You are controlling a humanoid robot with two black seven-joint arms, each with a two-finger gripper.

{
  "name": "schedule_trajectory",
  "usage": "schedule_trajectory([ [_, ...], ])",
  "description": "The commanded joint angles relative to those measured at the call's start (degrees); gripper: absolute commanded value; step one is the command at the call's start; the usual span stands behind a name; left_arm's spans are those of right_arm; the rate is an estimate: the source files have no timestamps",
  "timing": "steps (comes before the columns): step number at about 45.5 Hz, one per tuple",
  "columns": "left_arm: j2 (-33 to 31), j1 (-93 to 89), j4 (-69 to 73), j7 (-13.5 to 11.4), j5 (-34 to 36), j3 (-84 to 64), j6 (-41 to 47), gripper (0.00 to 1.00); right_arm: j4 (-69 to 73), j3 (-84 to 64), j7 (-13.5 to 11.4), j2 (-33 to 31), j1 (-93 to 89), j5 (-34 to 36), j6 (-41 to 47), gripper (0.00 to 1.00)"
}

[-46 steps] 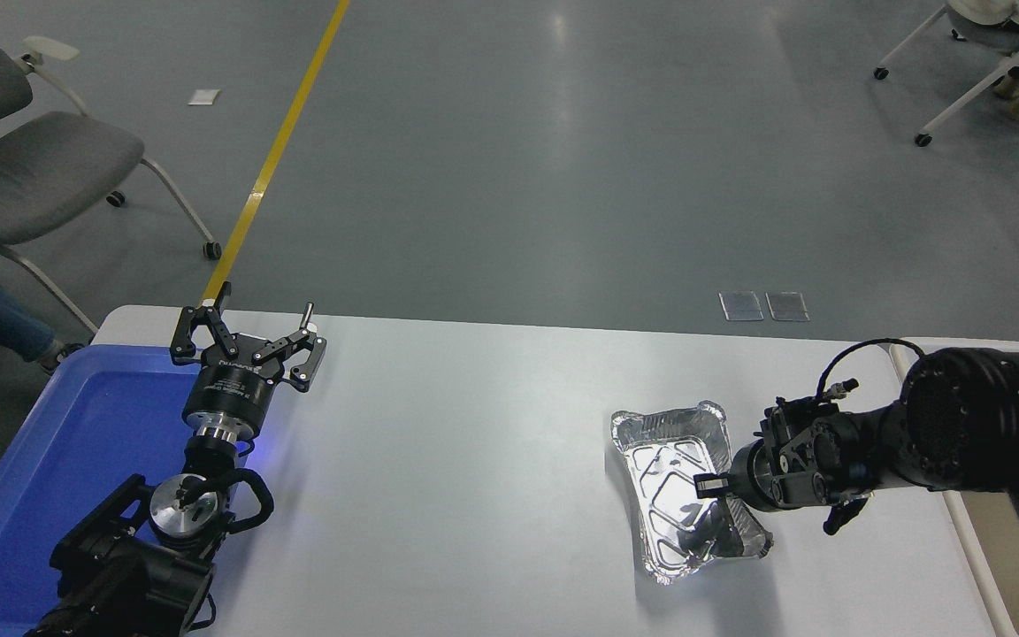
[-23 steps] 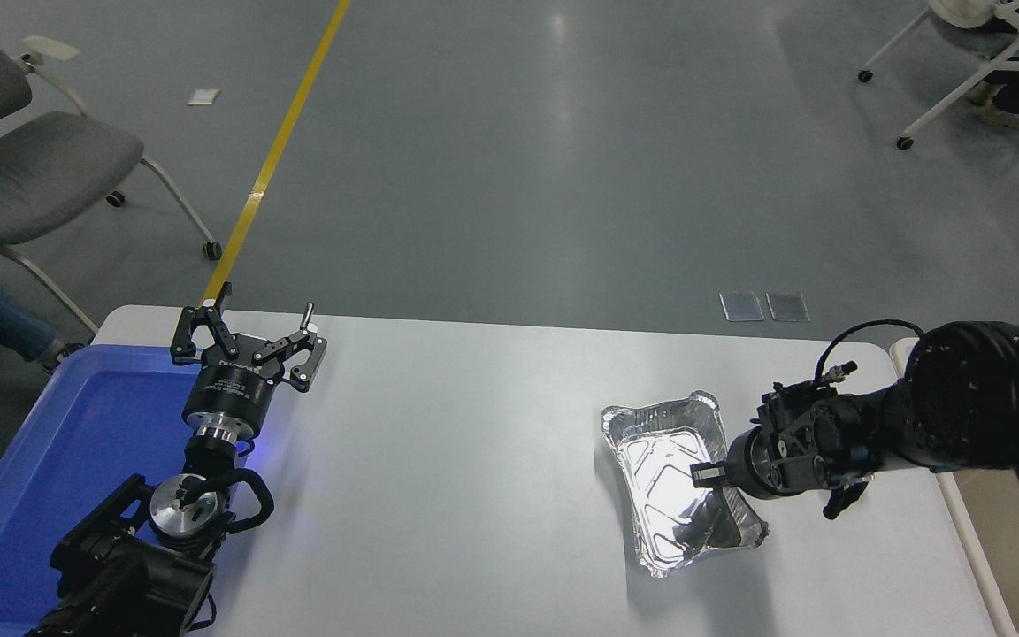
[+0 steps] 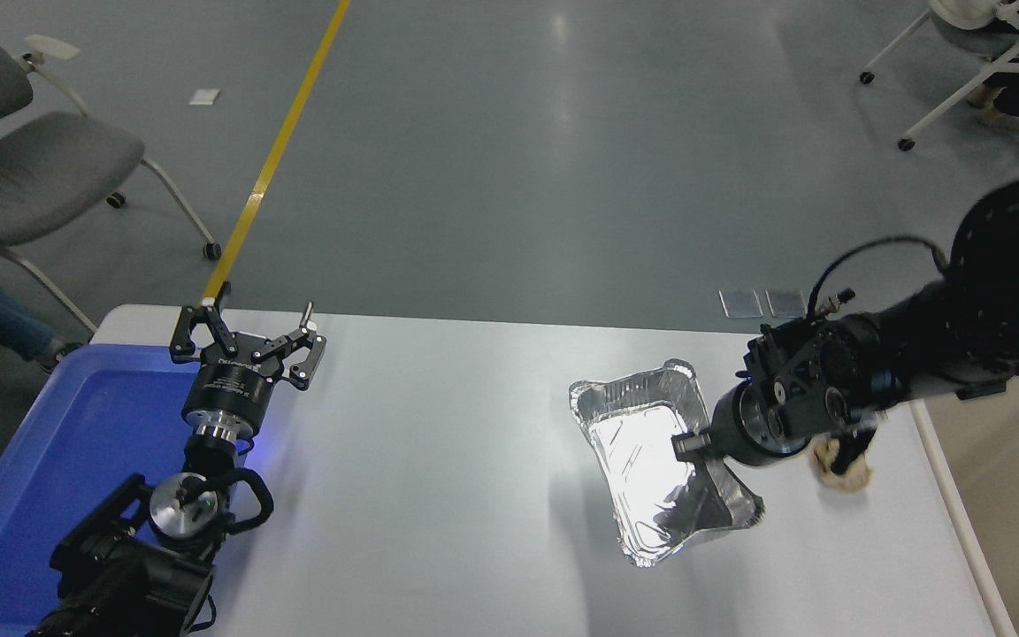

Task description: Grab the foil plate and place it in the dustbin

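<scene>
The foil plate [image 3: 642, 451] is a shiny silver tray, tilted and held off the white table [image 3: 439, 495], with its shadow below it. My right gripper [image 3: 695, 445] is shut on the plate's right rim, and the arm comes in from the right edge. The dustbin [image 3: 949, 518] is a large beige bin with a pale rim at the table's right end; only part of it shows. My left gripper [image 3: 249, 341] is open and empty, parked at the lower left beside the blue tray.
A blue plastic tray [image 3: 76, 451] lies at the table's left end. A small crumpled brown paper ball [image 3: 841, 467] lies on the table under my right wrist, near the dustbin. Chairs stand on the floor beyond the table.
My right arm has risen and swung up and left, lifting the foil plate off the table. The brown paper ball has come into view beneath the arm. The left arm has not moved.
</scene>
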Motion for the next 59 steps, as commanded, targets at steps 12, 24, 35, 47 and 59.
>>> schedule_trajectory([
  [12, 0.0, 0.0, 0.0, 0.0, 0.0, 0.0, 0.0, 0.99, 4.2, -0.7, 0.0, -5.6, 26.0, -1.0, 20.1, 0.0],
  [24, 0.0, 0.0, 0.0, 0.0, 0.0, 0.0, 0.0, 0.99, 4.1, -0.8, -0.1, -8.9, 31.8, -1.0, 25.9, 0.0],
  [35, 0.0, 0.0, 0.0, 0.0, 0.0, 0.0, 0.0, 0.99, -3.4, -7.0, -0.3, -20.3, 30.3, -0.5, 22.6, 0.0],
  [47, 0.0, 0.0, 0.0, 0.0, 0.0, 0.0, 0.0, 0.99, -24.2, -6.5, -0.6, -39.6, 17.1, -0.5, 19.4, 0.0],
  [59, 0.0, 0.0, 0.0, 0.0, 0.0, 0.0, 0.0, 0.99, -44.6, 8.6, -0.6, -53.2, -4.7, -0.1, 16.4, 0.0],
])
